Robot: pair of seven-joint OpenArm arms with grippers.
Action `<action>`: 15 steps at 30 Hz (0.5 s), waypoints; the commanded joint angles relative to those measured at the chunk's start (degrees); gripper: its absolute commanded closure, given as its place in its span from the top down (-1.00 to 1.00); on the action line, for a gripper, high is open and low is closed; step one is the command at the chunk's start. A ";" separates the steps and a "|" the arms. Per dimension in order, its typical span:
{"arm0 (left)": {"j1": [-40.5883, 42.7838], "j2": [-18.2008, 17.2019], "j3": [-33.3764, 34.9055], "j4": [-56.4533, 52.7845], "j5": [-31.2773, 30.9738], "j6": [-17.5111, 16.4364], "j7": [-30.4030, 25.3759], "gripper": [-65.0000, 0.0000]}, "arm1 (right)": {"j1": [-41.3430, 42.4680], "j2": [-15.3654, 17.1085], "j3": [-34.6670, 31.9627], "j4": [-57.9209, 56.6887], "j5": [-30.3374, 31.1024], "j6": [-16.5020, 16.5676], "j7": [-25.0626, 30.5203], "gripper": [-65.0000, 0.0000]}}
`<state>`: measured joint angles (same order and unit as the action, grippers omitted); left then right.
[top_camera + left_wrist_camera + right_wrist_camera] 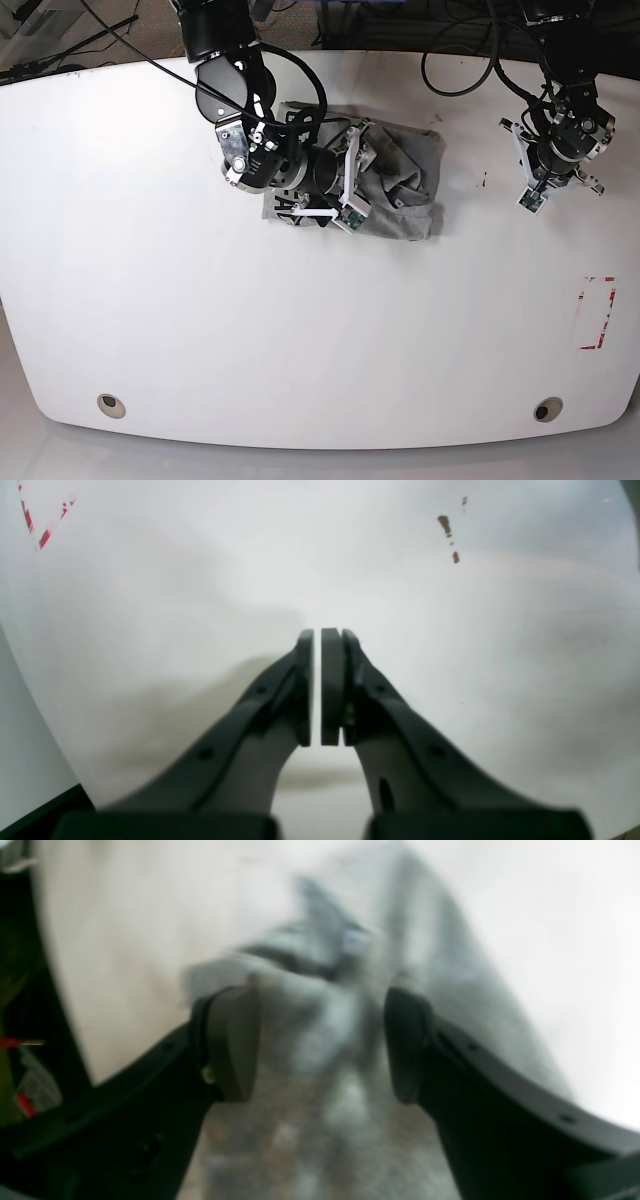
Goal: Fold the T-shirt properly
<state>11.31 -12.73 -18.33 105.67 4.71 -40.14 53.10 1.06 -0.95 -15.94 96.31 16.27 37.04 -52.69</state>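
The T-shirt (405, 190) lies crumpled in a grey heap at the back middle of the white table (200, 320). My right gripper (362, 180) reaches in from the left, above its middle. In the right wrist view, blurred grey T-shirt (320, 1005) cloth is bunched between the widely spread fingers (235, 1040) of the right gripper (320, 1042); I see no pinch on it. My left gripper (317, 637) is shut with nothing between its pads and hovers over bare table, well to the right of the shirt. In the base view the left gripper (553, 170) is at the back right.
A red-taped rectangle (597, 312) marks the table's right side, and its corner (45, 530) shows in the left wrist view. Small brown marks (445, 525) dot the surface. Two round holes (112, 405) (546, 409) sit near the front edge. Cables (460, 70) trail at the back.
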 commanded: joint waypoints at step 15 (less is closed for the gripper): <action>-0.54 -0.67 -0.09 0.84 -0.01 0.14 -0.66 -0.98 | -1.10 -0.68 -5.29 2.81 1.97 0.11 2.00 0.17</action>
<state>11.33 -12.73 -18.22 105.67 4.71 -40.14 53.10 -1.02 -1.28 -20.95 97.25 17.21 37.15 -52.16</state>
